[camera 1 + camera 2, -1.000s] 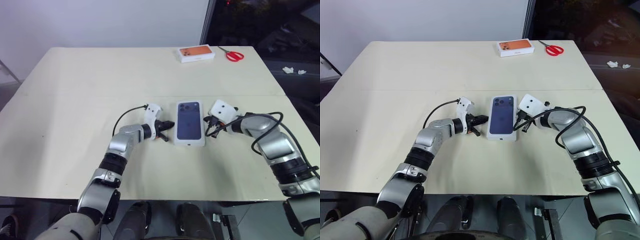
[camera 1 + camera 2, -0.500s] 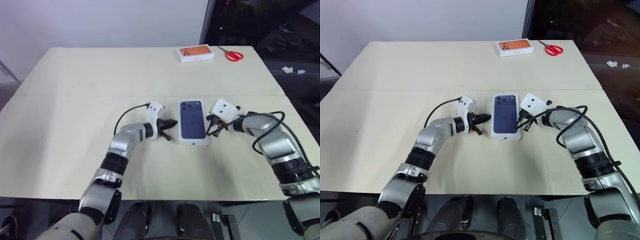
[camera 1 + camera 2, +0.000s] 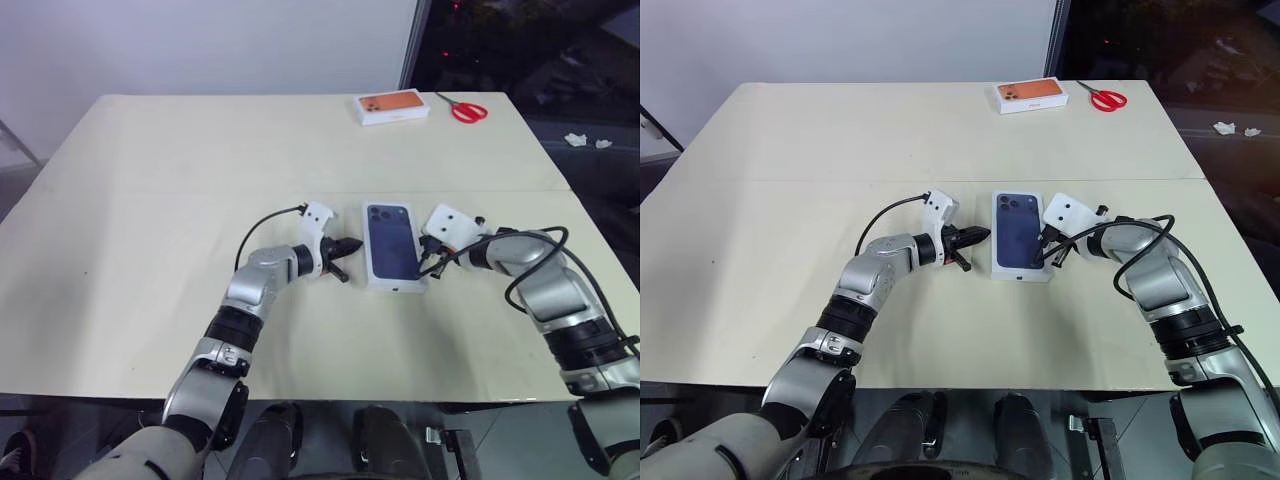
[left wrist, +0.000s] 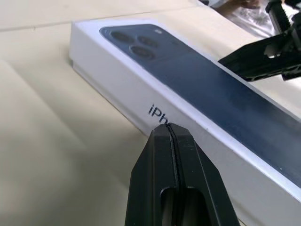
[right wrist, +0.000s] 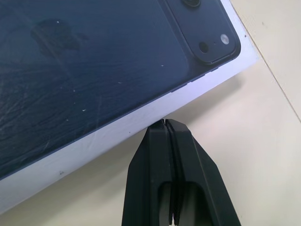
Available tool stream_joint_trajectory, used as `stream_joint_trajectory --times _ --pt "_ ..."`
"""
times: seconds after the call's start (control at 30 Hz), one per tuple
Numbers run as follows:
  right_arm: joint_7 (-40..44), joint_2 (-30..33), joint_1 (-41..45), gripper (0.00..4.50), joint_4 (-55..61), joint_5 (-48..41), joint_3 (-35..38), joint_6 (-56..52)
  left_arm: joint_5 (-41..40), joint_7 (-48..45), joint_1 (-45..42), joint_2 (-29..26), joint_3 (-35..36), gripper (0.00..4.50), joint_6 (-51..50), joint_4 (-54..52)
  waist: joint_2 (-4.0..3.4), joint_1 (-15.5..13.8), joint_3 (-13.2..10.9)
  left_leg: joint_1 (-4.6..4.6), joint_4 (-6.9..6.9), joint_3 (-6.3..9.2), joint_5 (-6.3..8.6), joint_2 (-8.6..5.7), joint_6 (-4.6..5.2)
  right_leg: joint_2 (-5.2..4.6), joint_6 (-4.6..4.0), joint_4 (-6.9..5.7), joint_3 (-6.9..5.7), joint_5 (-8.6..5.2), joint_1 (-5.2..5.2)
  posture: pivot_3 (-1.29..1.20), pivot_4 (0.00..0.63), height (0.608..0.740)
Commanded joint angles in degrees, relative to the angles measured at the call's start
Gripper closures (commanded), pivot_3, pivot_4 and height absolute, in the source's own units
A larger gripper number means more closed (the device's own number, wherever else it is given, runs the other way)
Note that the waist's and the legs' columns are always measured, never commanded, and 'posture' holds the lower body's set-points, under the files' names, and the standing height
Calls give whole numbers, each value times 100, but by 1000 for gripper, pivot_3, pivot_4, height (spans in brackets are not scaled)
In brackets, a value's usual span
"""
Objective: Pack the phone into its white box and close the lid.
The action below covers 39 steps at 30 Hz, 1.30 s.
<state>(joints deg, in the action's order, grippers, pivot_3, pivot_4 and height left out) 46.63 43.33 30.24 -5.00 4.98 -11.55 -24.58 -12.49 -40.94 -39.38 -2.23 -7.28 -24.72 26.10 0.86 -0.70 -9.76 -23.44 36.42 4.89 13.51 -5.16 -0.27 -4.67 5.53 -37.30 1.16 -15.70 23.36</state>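
Two boxes sit on our table (image 3: 150,200): the white box (image 3: 395,283) with the lid (image 3: 393,243) on it, dark blue phone picture facing up, lies near the middle of the table toward the near edge, and a white box with an orange picture (image 3: 393,108) lies at the far edge beside red-handled scissors (image 3: 464,109). With the lid on, we cannot see what is inside, so we cannot tell where the phone is. Our left gripper (image 3: 347,246) has its fingers pressed together, holding nothing, its tips at the lid's left long side. Our right gripper (image 3: 430,254) is likewise fully closed and empty, its tips at the lid's right long side, so the closed box lies between the two.
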Motion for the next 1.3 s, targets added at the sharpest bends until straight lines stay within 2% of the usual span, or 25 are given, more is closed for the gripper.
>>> stream_joint_trajectory --times 0.03,0.23,0.37,0.5,0.7,0.8,0.93,0.97,1.03,1.17,1.23,1.3 --pt "50 82 2 4462 113 153 -43 215 -55 -48 -17 43 -19 4500 21 -175 0 1 0 0 0 0 0 0 -1 1 0 0 0 0 0 0 150 740" --pt "34 49 225 4462 -55 1 260 157 -279 -9 38 -105 296 4500 -52 -306 0 13 0 0 0 0 -1 1 -2 1 0 -2 1 0 2 0 150 740" --pt "-127 -203 732 4462 -363 -460 759 -67 -614 112 -410 -22 697 4500 -82 -226 1 25 -2 0 0 0 -1 3 -1 1 0 -7 2 0 5 0 150 740" --pt "-278 -455 1075 4462 -617 -537 828 -109 -597 228 -942 197 831 4500 207 269 2 3 -1 -1 1 -1 -5 3 -9 2 0 -6 0 0 4 0 150 740" --pt "-217 -792 972 4462 -718 -472 541 -239 -71 151 -1216 471 396 4500 581 1406 3 10 0 -1 6 -10 -10 -5 -17 2 0 5 4 0 -3 0 150 740" --pt "665 -321 55 4462 87 -255 -311 -145 520 -127 -943 321 -309 4500 591 1690 2 1 1 -6 7 -5 -8 -5 -13 6 1 1 -2 0 1 0 150 740" --pt "969 -105 -443 4462 740 -526 -261 -405 789 -589 -550 52 -800 4500 533 1398 15 56 36 36 6 -4 10 5 13 11 2 11 -1 -1 -48 0 150 740" --pt "1034 -59 -495 4462 864 -623 -172 -488 770 -792 -382 -59 -895 4500 465 1142 18 65 43 85 -6 -4 16 6 19 9 3 19 0 -2 -95 0 150 740" --pt "1140 -5 -550 4462 1035 -798 -15 -654 665 -1090 -103 -224 -977 4500 289 663 14 89 62 125 -24 -3 19 7 21 3 11 35 -2 -9 -138 0 150 740" --pt "1479 76 -567 4462 1402 -1452 351 -1221 112 -1155 329 -566 -373 4500 -48 -405 16 149 64 114 -28 5 23 9 25 -3 30 34 -2 -22 -126 0 150 740" --pt "1296 -66 -373 3944 1291 -1619 552 -1473 -85 -1017 305 -642 -67 3969 -136 -586 18 143 61 90 -23 4 19 8 22 -3 29 22 4 -21 -93 0 150 740" --pt "1136 -185 -163 3189 1204 -1725 731 -1407 -301 -873 260 -803 309 3243 -149 -840 18 144 49 89 -22 6 16 9 17 -4 29 16 8 -20 -89 0 150 740"
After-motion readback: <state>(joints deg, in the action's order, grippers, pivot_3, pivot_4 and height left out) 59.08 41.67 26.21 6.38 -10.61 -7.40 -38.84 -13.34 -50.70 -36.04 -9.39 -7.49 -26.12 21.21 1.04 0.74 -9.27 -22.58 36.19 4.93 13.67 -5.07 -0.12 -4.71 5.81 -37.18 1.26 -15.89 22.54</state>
